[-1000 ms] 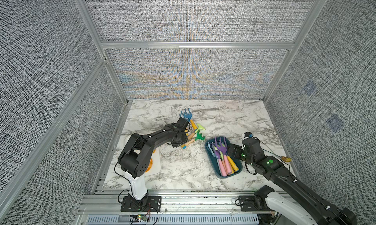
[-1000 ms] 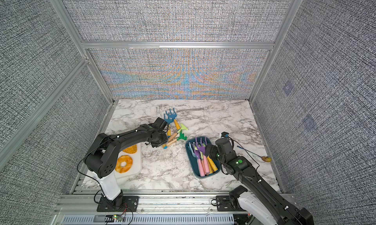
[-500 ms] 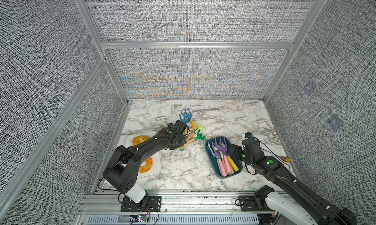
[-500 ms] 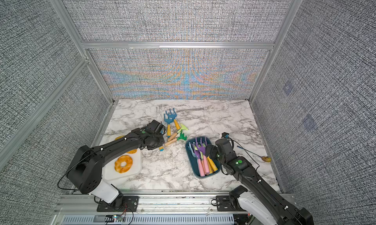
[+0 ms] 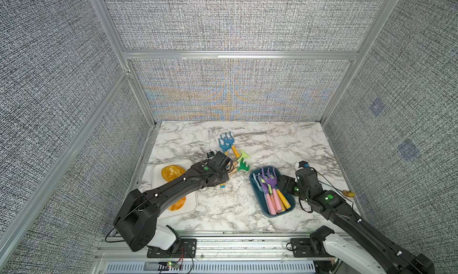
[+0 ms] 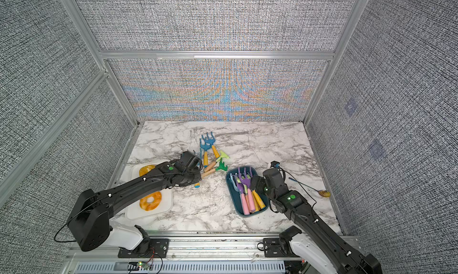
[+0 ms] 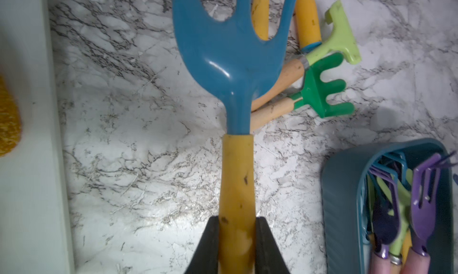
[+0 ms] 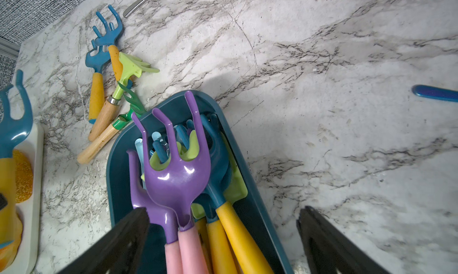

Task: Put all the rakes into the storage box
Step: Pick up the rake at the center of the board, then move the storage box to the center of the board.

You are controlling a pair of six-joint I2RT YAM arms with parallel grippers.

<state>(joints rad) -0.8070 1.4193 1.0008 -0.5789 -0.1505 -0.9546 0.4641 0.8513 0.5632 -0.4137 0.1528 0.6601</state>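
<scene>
Left arm: I see it stretched low from its base across the white tray (image 5: 192, 203), with the wrist at the edge of the loose rakes (image 5: 227, 142).
Right arm: it reaches in from the front right, its wrist beside the storage box (image 5: 277, 213).
Since a second ago: my left arm's elbow no longer stands tall over the tray. It has dropped, and the gripper has risen slightly beside the pile. The right arm has not moved.
Left gripper (image 7: 236, 235): pressed tight on the yellow handle of a blue-headed rake (image 7: 233, 67), whose head points toward the pile.
Right gripper (image 8: 223, 240): spread wide, holding nothing, over the box's handle end.
Rake location: in my left grip, between tray and box, not in the box.
Storage box: it sits on the marble table (image 5: 285, 146) and already holds several rakes, with a purple rake (image 5: 269, 179) on top.
</scene>
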